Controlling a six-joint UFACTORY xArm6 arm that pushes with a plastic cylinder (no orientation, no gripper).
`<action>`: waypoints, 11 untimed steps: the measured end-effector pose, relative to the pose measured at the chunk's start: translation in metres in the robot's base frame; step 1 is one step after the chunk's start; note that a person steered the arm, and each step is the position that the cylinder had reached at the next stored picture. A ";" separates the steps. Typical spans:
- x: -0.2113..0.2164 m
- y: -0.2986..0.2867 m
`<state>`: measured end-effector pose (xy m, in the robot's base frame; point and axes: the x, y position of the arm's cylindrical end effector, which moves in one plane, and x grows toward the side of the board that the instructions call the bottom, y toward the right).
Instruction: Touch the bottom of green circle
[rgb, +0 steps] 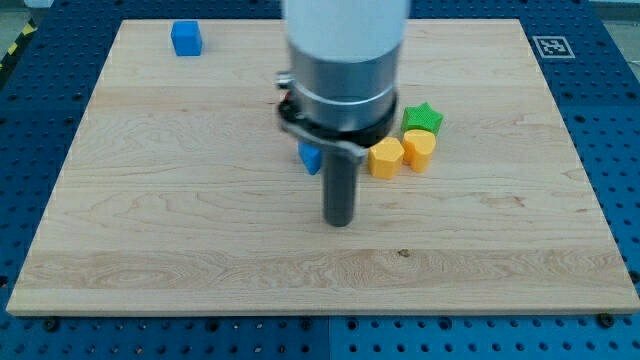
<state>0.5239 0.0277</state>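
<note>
A: Near the middle of the desk (150, 220), what shows?

B: The green block (423, 118). It looks star-shaped rather than round, and it is the only green piece in view. If a green circle lies behind the arm (345, 70), I cannot tell.

A: What sits around that green block?

B: Just below it is a yellow block (419, 149), touching or nearly so. Below it and towards the view's left is another yellow block (385, 157), roughly six-sided, pressed against the first one. Further to the view's left of the green block, a blue block (311, 158) peeks out from behind the rod (340, 185), mostly hidden.

A: And my tip (339, 222)?

B: Below the green block and to the view's left, apart from it, lower than the six-sided block and touching no block.

A: The claw?

B: Its state I cannot tell: only the straight dark rod shows.

A: Anything else?

B: A blue cube (186, 38), well apart from the green block, towards the view's top left.
</note>
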 end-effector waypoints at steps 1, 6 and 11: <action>-0.038 0.037; -0.032 -0.061; -0.019 -0.009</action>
